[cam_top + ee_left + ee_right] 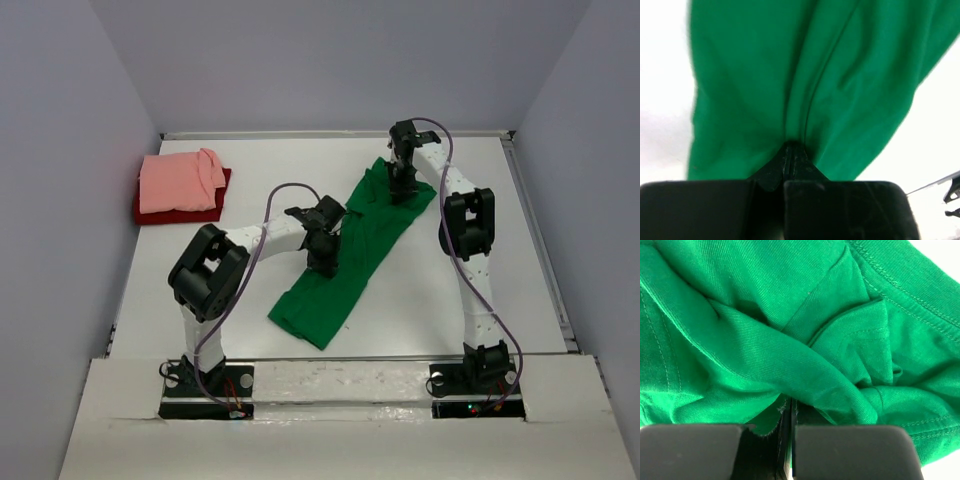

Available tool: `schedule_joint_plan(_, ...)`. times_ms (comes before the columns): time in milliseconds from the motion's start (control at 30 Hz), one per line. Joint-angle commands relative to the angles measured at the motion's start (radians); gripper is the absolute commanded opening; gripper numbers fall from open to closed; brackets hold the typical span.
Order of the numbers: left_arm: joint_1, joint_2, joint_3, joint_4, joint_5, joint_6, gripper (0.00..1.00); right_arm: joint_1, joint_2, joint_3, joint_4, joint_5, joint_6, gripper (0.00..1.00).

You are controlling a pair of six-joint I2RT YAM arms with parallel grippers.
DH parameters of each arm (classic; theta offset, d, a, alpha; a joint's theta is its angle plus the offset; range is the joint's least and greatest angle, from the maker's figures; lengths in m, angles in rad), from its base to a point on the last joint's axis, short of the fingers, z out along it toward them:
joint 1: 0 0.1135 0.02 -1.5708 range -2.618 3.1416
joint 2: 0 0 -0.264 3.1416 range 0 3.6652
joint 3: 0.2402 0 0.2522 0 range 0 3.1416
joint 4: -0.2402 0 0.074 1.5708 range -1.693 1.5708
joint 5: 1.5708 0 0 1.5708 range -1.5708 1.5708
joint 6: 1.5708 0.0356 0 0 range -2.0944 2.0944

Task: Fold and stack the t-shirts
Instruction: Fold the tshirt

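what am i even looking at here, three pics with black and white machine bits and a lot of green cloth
These are two robot arms bolted at the near edge of a white table, seen by three cameras at one moment.

The wide picture comes from a fixed camera above and behind the arms. It shows a bright green t-shirt lying stretched diagonally across the table. At the far left a salmon pink t-shirt lies folded on top of a dark red t-shirt.

The other two pictures come from a camera on each wrist, looking past that arm's own black fingers. The left gripper is shut on a pinch of the green shirt near its middle. The right gripper is shut on bunched green cloth at the shirt's far end, where stitched hems show.
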Motion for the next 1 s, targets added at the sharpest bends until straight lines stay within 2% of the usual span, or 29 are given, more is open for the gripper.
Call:
schedule_joint_plan(0,-0.049,-0.090,-0.042,-0.015,0.041,-0.059,0.00,0.006,0.035,0.044,-0.037,-0.081,-0.037,0.00)
schedule_joint_plan(233,-0.180,-0.049,-0.021,-0.006,0.061,-0.107,0.00,0.006,0.044,0.109,-0.047,-0.135,-0.046,0.00)
schedule_joint_plan(300,-0.200,-0.039,0.007,-0.030,0.022,-0.108,0.00,0.006,0.030,0.109,-0.041,-0.127,-0.052,0.00)
schedule_joint_plan(433,-0.195,-0.064,0.080,-0.110,-0.133,-0.092,0.00,0.016,-0.031,0.055,0.022,-0.147,-0.066,0.00)
schedule_joint_plan(600,-0.148,-0.061,0.151,-0.162,-0.169,-0.065,0.00,0.016,-0.034,0.075,0.014,-0.158,-0.062,0.00)
schedule_joint_plan(733,-0.126,-0.072,0.226,-0.206,-0.274,-0.053,0.00,0.055,-0.101,0.012,0.038,-0.113,-0.063,0.00)
schedule_joint_plan(867,-0.102,-0.064,0.249,-0.207,-0.265,-0.033,0.00,0.082,-0.200,-0.022,0.051,-0.075,-0.055,0.00)
schedule_joint_plan(967,-0.065,-0.047,0.258,-0.200,-0.259,0.001,0.00,0.082,-0.249,-0.045,0.019,0.015,-0.031,0.00)
